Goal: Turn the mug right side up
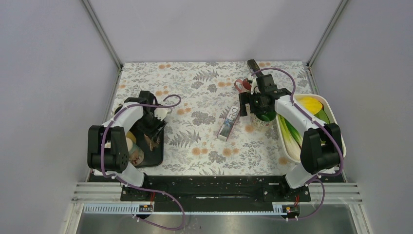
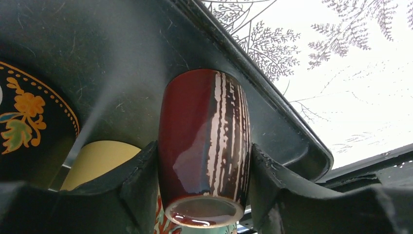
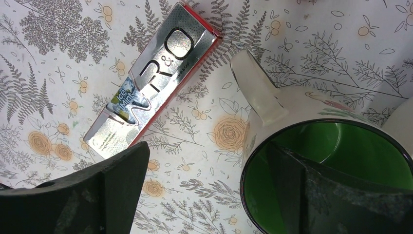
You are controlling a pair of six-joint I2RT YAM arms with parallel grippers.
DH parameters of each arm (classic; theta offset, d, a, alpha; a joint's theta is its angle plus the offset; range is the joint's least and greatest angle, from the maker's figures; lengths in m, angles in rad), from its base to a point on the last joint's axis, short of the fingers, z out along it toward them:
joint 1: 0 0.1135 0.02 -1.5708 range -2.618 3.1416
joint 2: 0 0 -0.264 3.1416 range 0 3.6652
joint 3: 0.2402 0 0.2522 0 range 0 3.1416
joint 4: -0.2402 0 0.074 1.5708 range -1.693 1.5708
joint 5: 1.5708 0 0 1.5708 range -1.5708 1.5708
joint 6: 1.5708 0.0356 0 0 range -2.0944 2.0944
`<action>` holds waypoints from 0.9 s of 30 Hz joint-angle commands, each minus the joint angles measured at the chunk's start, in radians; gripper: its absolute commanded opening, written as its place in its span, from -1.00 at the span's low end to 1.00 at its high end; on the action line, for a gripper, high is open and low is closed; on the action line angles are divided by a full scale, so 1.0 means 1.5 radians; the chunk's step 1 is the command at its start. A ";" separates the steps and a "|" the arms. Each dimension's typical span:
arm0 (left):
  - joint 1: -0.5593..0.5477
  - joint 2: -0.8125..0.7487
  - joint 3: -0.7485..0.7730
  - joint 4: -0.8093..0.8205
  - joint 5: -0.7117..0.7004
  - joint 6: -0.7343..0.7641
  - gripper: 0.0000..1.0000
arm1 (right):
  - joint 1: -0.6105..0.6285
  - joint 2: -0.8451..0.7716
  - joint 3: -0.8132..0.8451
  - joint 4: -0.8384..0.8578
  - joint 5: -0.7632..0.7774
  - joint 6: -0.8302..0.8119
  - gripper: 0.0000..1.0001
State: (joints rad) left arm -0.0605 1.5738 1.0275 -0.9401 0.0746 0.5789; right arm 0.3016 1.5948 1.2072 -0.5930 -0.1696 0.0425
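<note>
**Mug upright by the basket, right jaws wide across its rim**

Stands mouth-up on the floral tablecloth (image 1: 204, 92): the mug (image 3: 336, 141) (image 1: 265, 116), white outside and green inside, just beside the white basket (image 1: 336, 117) at the table's right. Points its handle toward the toothpaste box (image 3: 151, 83) (image 1: 229, 123), which lies flat near it, apart from the mug.

Straddles the mug's wall with the right gripper (image 3: 209, 161) (image 1: 253, 105): one finger down inside the green hollow, the other outside over bare cloth near the box. Spread wide, gripping nothing.

At the left, clamps a dark red, cream-streaked cup (image 2: 204, 126) in the left gripper (image 2: 202, 161) (image 1: 155, 127), a finger pressed to each side, over the black tray (image 2: 272, 112) (image 1: 156, 156). Cannot tell whether the cup touches the tray floor. Also in the tray: a black cup (image 2: 29, 107) with an orange flower pattern.
</note>
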 commanded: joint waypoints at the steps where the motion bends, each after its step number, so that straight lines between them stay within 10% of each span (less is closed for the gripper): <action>1: 0.001 0.012 0.011 -0.004 0.040 -0.004 -0.31 | -0.002 -0.022 -0.002 0.024 -0.017 -0.007 0.99; 5: 0.001 0.019 0.030 -0.014 0.063 -0.005 -1.00 | -0.002 -0.030 -0.005 0.023 -0.018 -0.006 0.99; 16: 0.002 -0.064 0.068 0.017 0.116 -0.036 -1.00 | 0.020 -0.155 -0.053 0.104 -0.080 0.045 0.99; 27: 0.001 -0.085 0.125 0.015 0.170 -0.069 -1.00 | 0.192 -0.154 -0.149 0.509 -0.227 0.278 0.97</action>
State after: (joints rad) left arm -0.0586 1.5059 1.1278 -0.9443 0.2264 0.5232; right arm 0.5121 1.3136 1.0439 -0.2054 -0.3698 0.2436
